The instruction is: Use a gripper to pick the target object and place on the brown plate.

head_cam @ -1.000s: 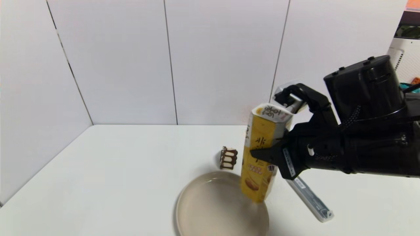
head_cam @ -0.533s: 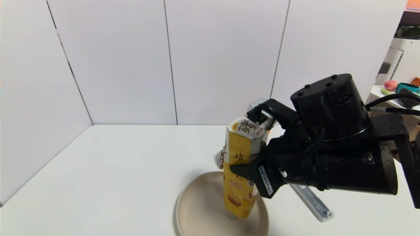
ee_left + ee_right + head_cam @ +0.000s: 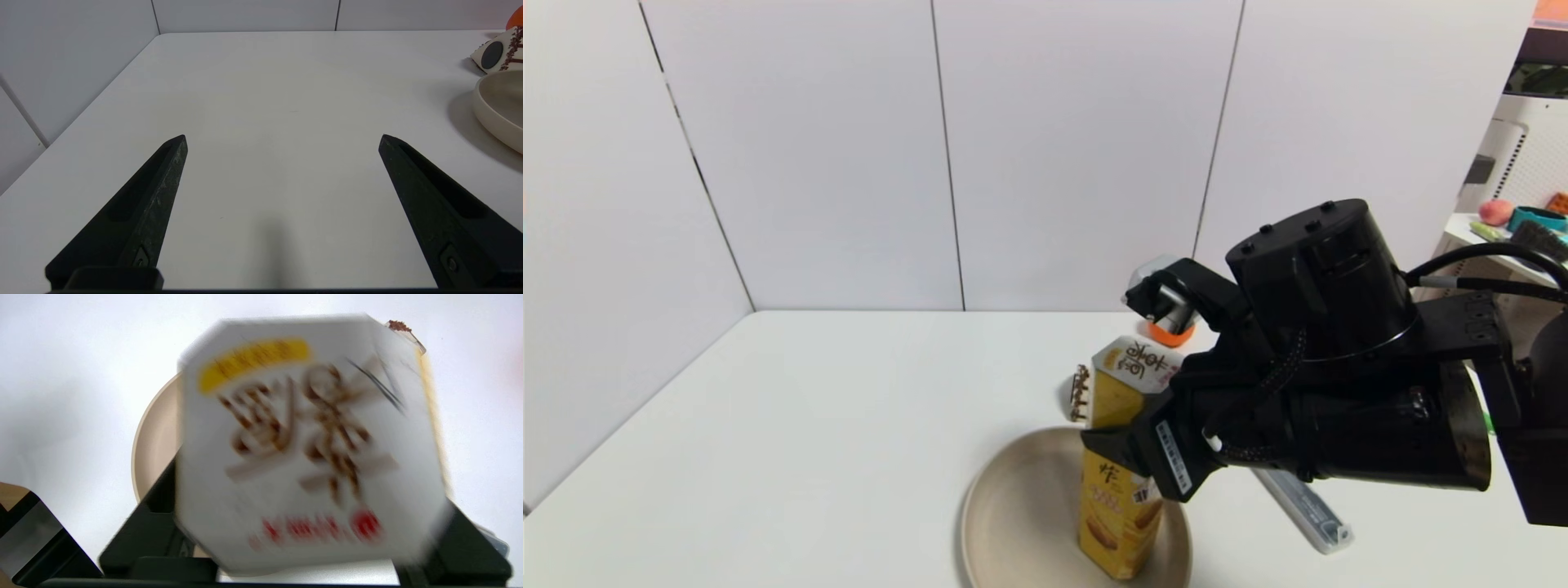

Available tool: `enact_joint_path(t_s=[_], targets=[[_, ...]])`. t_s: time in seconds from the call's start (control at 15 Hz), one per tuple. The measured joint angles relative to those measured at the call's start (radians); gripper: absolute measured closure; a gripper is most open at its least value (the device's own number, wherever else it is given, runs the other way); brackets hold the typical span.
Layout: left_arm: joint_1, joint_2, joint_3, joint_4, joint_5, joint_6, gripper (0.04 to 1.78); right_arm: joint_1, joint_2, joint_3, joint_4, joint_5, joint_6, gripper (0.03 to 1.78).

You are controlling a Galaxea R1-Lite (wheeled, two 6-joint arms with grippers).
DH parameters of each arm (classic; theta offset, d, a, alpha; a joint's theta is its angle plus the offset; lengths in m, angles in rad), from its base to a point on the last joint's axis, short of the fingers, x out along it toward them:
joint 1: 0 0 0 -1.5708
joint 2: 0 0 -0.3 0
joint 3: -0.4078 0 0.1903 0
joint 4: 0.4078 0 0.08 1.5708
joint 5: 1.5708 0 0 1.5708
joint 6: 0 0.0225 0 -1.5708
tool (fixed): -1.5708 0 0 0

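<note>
The right pincer [image 3: 1147,384] hides much of the tall yellow hexagonal cardboard snack box [image 3: 1119,506], opening around its upper half; from the right wrist the box's white top [image 3: 310,445] is blurred. The box stands upright with its base on the round beige plate [image 3: 1013,523], on a white surface [image 3: 809,433] walled by pale panels. The left pincer [image 3: 282,171] hangs spread open over bare surface. A flat grey case [image 3: 1307,514] lies beside the plate.

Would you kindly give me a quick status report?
Right gripper opening around snack box, base on beige plate. Left gripper open, parked. Nothing obstructing.
</note>
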Motion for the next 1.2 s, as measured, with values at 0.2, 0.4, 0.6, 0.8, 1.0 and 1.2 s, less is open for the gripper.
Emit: enact_joint_path(t_s=[0.2,0.4,0.6,0.8,1.0,1.2], targets=[[0.0,0.0,0.0,0.0,0.0,0.0,0.13,-0.005,-0.012,0.002,0.004,-0.001,0.0,0.4],[0.0,0.0,0.0,0.0,0.0,0.0,0.13,-0.015,-0.074,0.039,0.012,-0.001,-0.003,0.31],[0.0,0.0,0.0,0.0,0.0,0.0,0.13,-0.051,-0.184,0.131,0.02,0.0,-0.004,0.24],[0.0,0.0,0.0,0.0,0.0,0.0,0.13,-0.152,-0.319,0.25,0.086,0.003,-0.009,0.2],[0.0,0.0,0.0,0.0,0.0,0.0,0.13,-0.306,-0.454,0.354,0.211,0.001,-0.013,0.17],[0.0,0.0,0.0,0.0,0.0,0.0,0.13,-0.496,-0.61,0.469,0.269,-0.002,-0.059,0.14]])
